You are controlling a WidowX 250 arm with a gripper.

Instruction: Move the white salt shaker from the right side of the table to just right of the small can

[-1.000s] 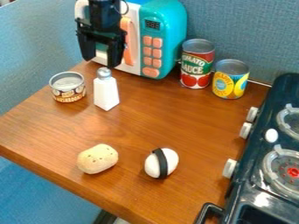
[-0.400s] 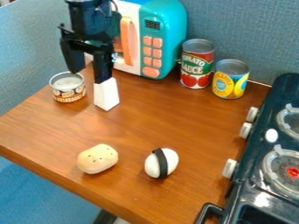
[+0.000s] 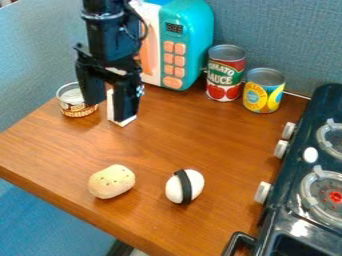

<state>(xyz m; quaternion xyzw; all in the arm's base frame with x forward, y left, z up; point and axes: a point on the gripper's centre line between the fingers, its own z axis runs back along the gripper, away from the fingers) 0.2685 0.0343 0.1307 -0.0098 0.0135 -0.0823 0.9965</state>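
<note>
- Camera view: nearest the lens, at one side, stood the dark stove (image 3: 280,220), its knobs facing the wooden table (image 3: 180,135).
- Near the table's front lay a tan, potato-like lump (image 3: 111,181) and, well apart from it, a white egg-shaped piece (image 3: 194,186) with a black band.
- Farther back, the black gripper (image 3: 109,111) hung low with its two fingers spread, one of them in front of the white shaker (image 3: 110,106); no grasp on it could be made out.
- The shaker stood upright on the table, its upper part hidden behind the gripper. It looked light, stiff and smooth, so likely a little slippery, and narrow enough to tip if knocked. The best hold seemed to be midway up its flat sides, squarely and with modest pressure.
- Just beside it was a short can (image 3: 77,106), which left little room for a finger.
- Farthest back stood a red-and-green can (image 3: 225,75), a yellow can (image 3: 263,92) and a teal toy microwave (image 3: 190,25).
</note>
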